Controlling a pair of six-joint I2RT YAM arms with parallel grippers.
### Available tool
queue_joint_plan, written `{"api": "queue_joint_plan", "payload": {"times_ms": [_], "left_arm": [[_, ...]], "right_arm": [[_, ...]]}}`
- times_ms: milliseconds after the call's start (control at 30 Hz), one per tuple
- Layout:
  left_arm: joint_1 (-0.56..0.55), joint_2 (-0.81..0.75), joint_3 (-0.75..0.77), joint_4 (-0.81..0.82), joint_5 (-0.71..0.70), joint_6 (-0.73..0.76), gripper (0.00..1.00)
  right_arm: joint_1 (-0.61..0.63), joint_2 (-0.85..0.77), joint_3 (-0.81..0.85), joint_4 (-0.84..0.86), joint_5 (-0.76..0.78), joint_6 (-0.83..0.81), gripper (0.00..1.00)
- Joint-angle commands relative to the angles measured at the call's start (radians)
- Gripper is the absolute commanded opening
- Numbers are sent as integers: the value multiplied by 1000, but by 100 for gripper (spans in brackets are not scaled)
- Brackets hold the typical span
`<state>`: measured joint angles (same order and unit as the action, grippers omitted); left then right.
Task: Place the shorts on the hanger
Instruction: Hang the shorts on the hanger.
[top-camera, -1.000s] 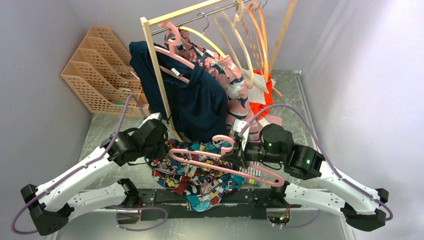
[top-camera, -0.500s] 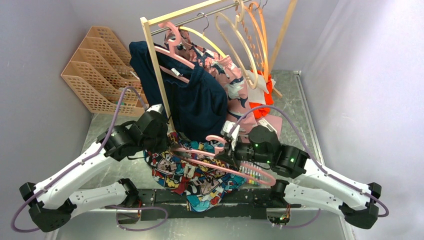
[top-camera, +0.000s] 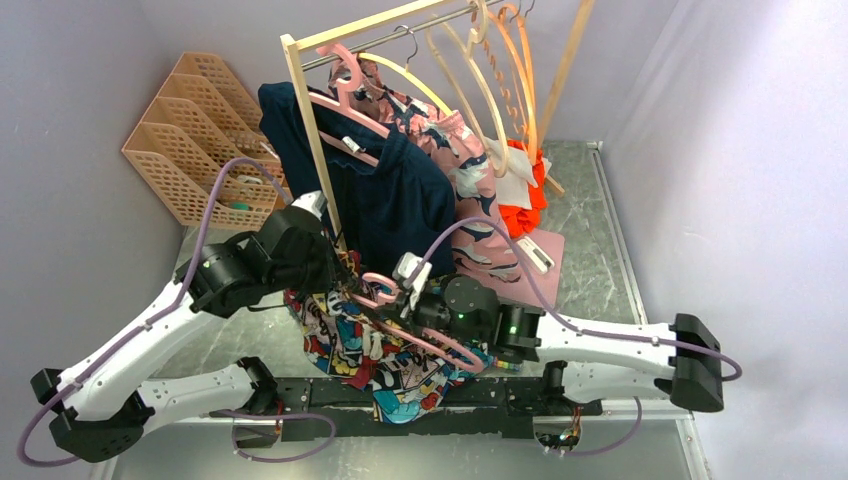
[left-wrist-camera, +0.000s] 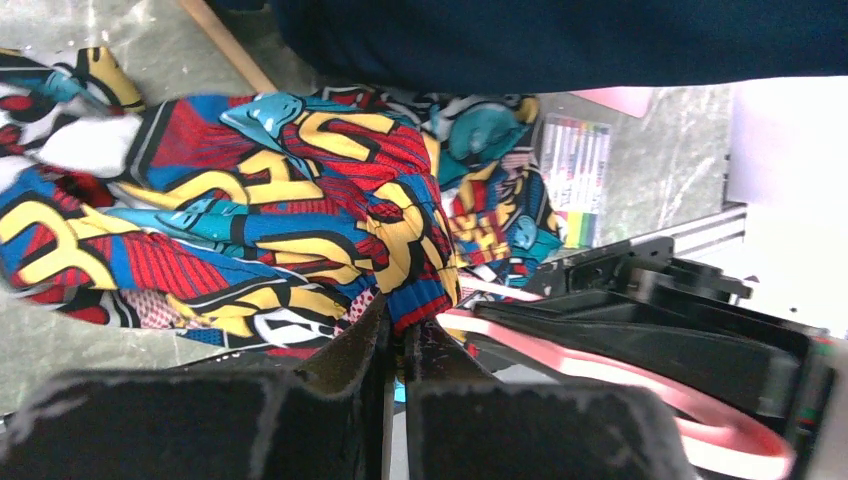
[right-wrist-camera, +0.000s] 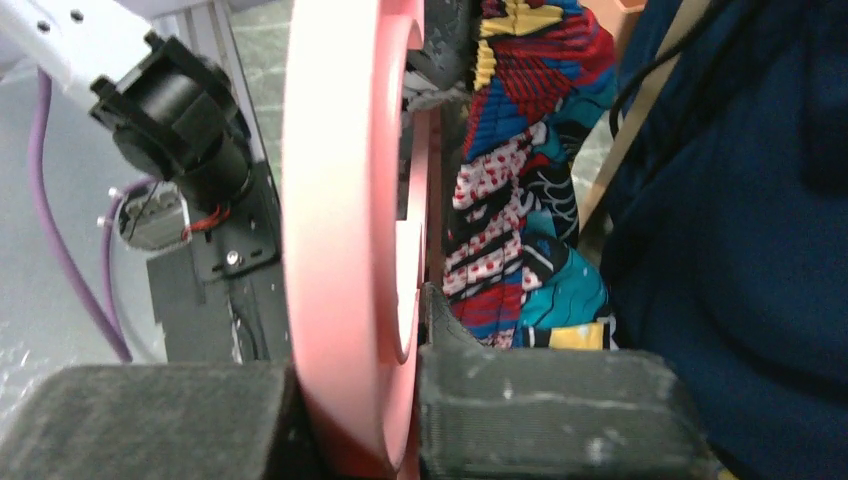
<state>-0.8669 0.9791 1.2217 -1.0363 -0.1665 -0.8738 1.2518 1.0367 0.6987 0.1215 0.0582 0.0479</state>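
1. vs 1 sec ago: the right arm has slid to the left and now lies long and low. its right gripper (top-camera: 398, 298) is now near the left gripper (top-camera: 335, 275); before, they were well apart.
2. the hanger (top-camera: 440, 345) came along w/ it. its hook is now just beside the left gripper, in front of the navy garment (top-camera: 400, 210).
3. the left arm went up and back a bit, and the top edge of the shorts (top-camera: 400, 375) went up w/ it.
4. more of a flat pink thing (top-camera: 535, 255) on the table (top-camera: 600, 270) shows now, since the right arm moved off it.
5. right gripper (right-wrist-camera: 350, 420): pinching the hanger (right-wrist-camera: 340, 200), w/ one finger on each side of the thick pink plastic.
6. left gripper (left-wrist-camera: 395, 350): fingers pressed together, w/ an edge of the shorts (left-wrist-camera: 250, 220) nipped at the tips.
7. most of the shorts lie in a heap at the near edge of the table, btwn the two arms. one part is held up at the left gripper.
8. the hanger lies over the heap, its long pink bars across the bright cloth. in the left wrist view the hanger (left-wrist-camera: 620, 360) is just beside the pinched edge.
9. in the right wrist view the shorts (right-wrist-camera: 520, 150) hang right next to the hanger, on its far side. can't tell if they touch there.
10. the navy garment (right-wrist-camera: 740, 250) hangs just behind the shorts, on the wood rack (top-camera: 310, 130).
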Motion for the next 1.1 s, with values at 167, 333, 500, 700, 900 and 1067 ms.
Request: {"api": "queue_joint_plan", "payload": {"times_ms": [167,333,500,700,900,1067], "left_arm": [[-4,-46,108,86,94,19,7],[-4,-60,105,89,123,25,7],[-4,-73,158,84,160,41,31],[-4,-59,305,81,224,65,65],[-4,-119,334,200,356,116,98],[-3,-236,343,308,355,169,99]], "right_arm": [[34,157,-28,627,135,32,0],[34,207,-50,831,128,51,0],[32,180,-98,1013,121,60,0],[32,158,-98,1134,98,50,0],[30,117,-86,1160,68,29,0],[28,37,-47,1049,8,-6,0]]}}
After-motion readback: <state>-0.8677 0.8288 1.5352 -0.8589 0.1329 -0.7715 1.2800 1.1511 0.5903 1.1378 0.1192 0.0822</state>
